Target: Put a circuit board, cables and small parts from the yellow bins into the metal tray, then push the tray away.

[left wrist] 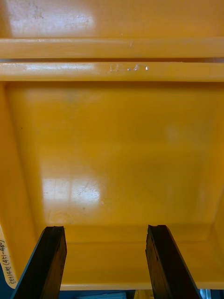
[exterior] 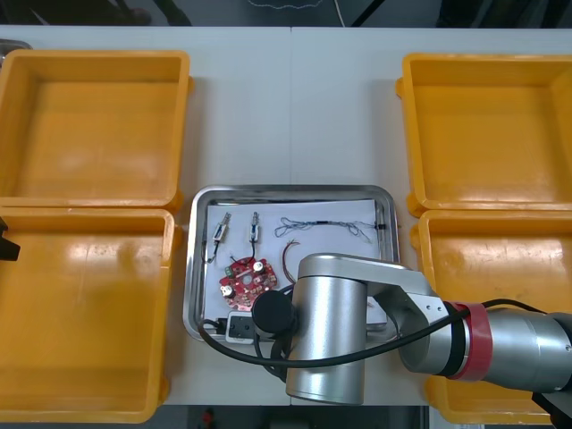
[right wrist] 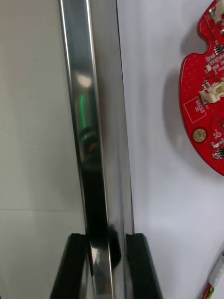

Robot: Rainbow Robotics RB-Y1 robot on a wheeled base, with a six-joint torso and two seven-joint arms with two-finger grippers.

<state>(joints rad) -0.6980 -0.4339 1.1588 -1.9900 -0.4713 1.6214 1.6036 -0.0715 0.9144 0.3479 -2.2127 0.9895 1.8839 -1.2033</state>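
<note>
Looking steeply down on a light table, we see the metal tray at its centre, already loaded. Four yellow bins flank it at 10, 8, 2 and 4 o'clock. The right arm reaches in from 4 o'clock and covers the tray's 6 o'clock side. From its wrist, the right gripper has its two black fingers pinched on the tray's thin raised rim, one inside and one outside. We judge this grasp is meant to give a firm hold for pushing the tray away toward 12 o'clock.

The rim is polished, mirror-like steel, and the floor inside is flat matte white. On it lie three kinds of thing:
- a round red circuit board with scalloped edges and tiny white sockets
- a thin twisted blue and white cable toward 1 o'clock
- two slim small metal parts at 11 o'clock

The left gripper hangs idle, fingers wide apart, above the smooth glossy plastic floor of the 8 o'clock bin, well clear of the tray's path.
</note>
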